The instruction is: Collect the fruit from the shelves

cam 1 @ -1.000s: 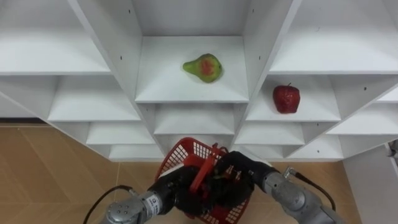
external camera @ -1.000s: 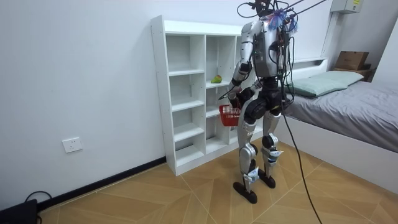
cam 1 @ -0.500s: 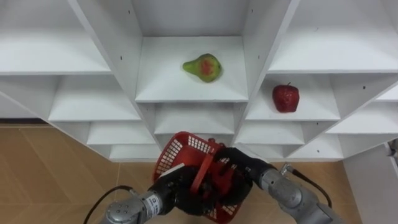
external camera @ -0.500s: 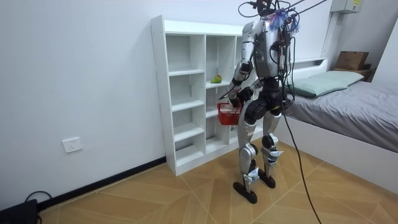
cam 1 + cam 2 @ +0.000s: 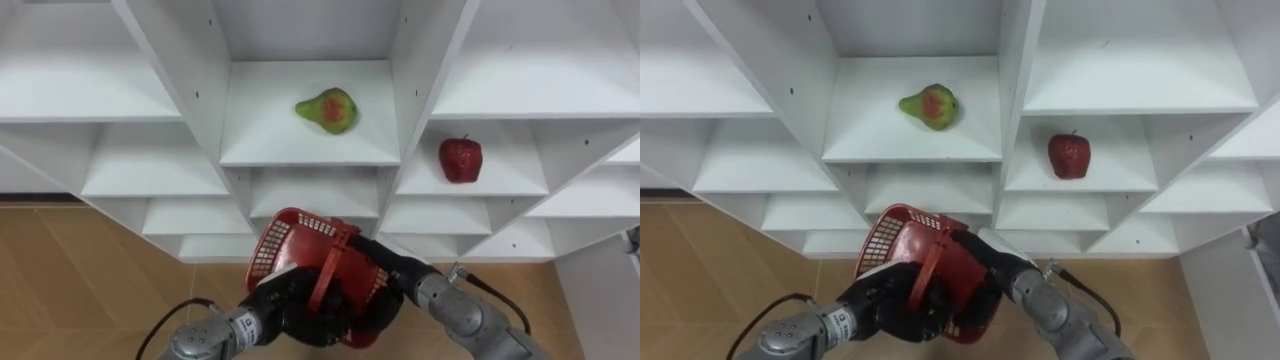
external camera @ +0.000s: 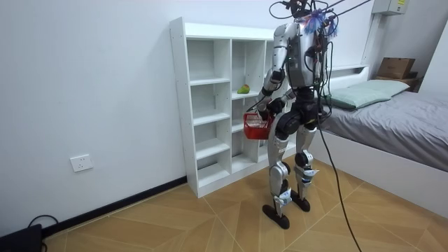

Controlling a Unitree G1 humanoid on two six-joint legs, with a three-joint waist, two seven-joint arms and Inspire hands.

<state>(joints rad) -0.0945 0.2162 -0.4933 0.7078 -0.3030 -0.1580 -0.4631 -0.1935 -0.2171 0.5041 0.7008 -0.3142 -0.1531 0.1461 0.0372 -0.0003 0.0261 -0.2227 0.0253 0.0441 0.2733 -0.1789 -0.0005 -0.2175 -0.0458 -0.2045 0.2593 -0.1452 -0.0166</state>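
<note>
Pear (image 5: 327, 109), round apple (image 5: 460, 158), left hand fingers grasping red mesh basket (image 5: 288, 236), right hand against it

Red plastic mesh basket (image 5: 290, 238); closet (image 5: 310, 145) smooth matt white; floor (image 5: 80, 285) wood.

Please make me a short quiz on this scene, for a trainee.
1. True or false: the pear and the apple lie in one compartment of the closet.
2. Where is the basket? A: on the floor. B: in the air before the closet, left hand gripping it, right hand against it. C: on a shelf.
3. Which fruit lies farther to the robot's right?
Key: 1 false, the apple lies one column to the right. 2 B. 3 the apple.
</note>
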